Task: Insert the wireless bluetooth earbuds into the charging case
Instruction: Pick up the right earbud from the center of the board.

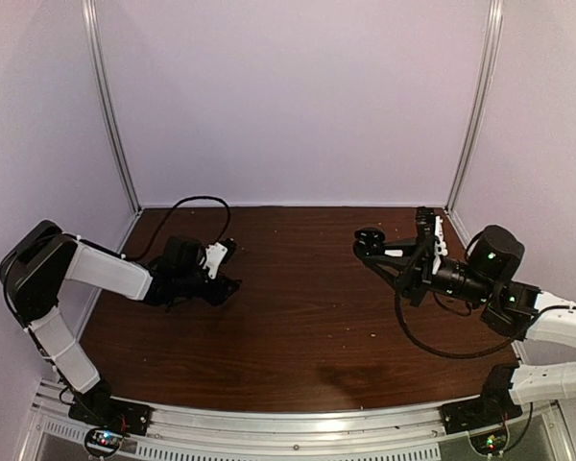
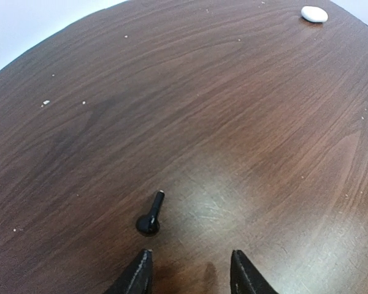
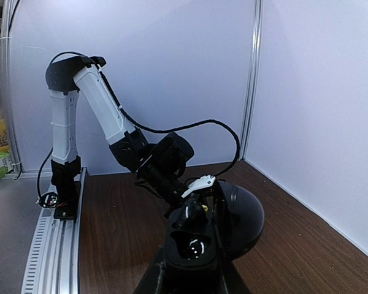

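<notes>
- Left gripper (image 2: 191, 275) is hovering low, jaws partly apart, gripping nothing.
- A black earbud (image 2: 150, 217) is lying just ahead of one fingertip.
- A white oval object (image 2: 314, 13) is sitting far ahead.
- Right gripper (image 3: 191, 278) is clamping the open black charging case (image 3: 193, 242).

A robotics lab booth: plain lilac wall panels (image 1: 298, 96), aluminium posts (image 1: 110, 106) (and a slotted base rail (image 1: 298, 420)).

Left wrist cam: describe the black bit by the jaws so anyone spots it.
On the brown wooden table, look just ahead of the left gripper. A tiny black earbud lies there: round head, short stem. The other item in view, a white oval pebble, lies far off.
</notes>
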Motion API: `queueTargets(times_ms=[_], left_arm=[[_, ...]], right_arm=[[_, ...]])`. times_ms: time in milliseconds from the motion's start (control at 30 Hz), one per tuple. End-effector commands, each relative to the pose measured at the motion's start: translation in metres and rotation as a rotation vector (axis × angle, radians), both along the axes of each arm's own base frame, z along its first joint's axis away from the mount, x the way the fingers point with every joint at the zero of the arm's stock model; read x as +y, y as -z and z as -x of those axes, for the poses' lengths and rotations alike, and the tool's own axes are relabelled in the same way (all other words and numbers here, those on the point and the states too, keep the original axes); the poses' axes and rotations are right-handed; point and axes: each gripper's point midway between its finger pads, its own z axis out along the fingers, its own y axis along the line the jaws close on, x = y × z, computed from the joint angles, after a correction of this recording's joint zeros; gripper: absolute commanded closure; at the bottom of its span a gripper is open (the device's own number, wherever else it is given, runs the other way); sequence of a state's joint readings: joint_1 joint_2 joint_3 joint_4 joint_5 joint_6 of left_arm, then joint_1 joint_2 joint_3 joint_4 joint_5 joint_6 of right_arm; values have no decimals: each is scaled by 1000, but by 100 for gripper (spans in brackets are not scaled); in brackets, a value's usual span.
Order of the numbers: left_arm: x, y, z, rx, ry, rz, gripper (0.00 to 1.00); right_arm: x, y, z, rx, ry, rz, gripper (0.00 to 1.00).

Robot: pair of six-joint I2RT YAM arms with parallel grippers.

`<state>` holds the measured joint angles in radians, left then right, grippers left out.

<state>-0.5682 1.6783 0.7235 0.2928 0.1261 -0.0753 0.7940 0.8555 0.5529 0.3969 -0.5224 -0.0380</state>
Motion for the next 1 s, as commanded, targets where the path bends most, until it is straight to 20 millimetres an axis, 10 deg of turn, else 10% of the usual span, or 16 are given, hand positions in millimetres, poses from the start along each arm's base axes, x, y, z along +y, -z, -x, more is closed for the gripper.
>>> queueTargets(times_ms=[0, 967], left_arm=[[2, -3, -23, -84, -22, 19, 57], [2, 51, -51, -43, 21, -52, 69]], right_arm=[[0, -18, 0, -15, -12, -31, 100], [-4, -18, -4, -8, 11, -19, 100]])
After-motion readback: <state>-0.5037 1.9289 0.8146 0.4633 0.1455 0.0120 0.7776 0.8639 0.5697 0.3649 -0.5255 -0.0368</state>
